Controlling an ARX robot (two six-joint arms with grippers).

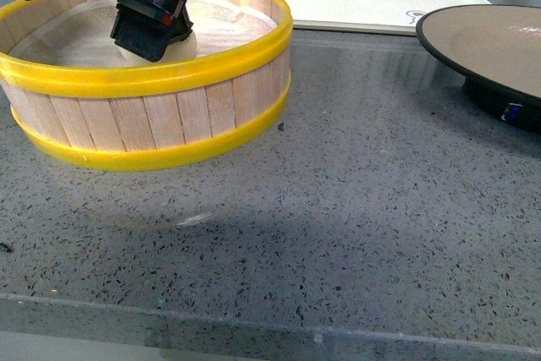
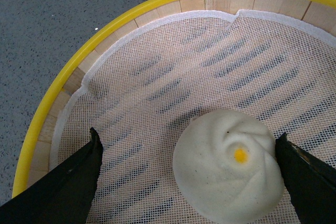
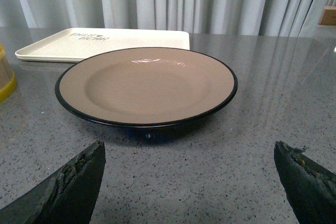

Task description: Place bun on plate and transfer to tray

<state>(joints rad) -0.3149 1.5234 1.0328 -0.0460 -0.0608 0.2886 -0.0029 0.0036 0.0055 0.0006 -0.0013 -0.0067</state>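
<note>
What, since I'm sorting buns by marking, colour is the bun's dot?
Yellow-orange dot atop the bun; clearest in the left wrist view.

Cream-white pleated bun (image 2: 226, 169), orange dot on top, sits in a steamer basket (image 2: 52, 98). Tan, black-rimmed plate (image 3: 147, 85) stands near the cream tray (image 3: 131, 43).

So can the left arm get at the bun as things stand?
Probably yes. The left tool is open and down inside the steamer basket, with one finger on each side of the bun. Nothing lies between them, though the bun sits closer to one finger than the other.
</note>
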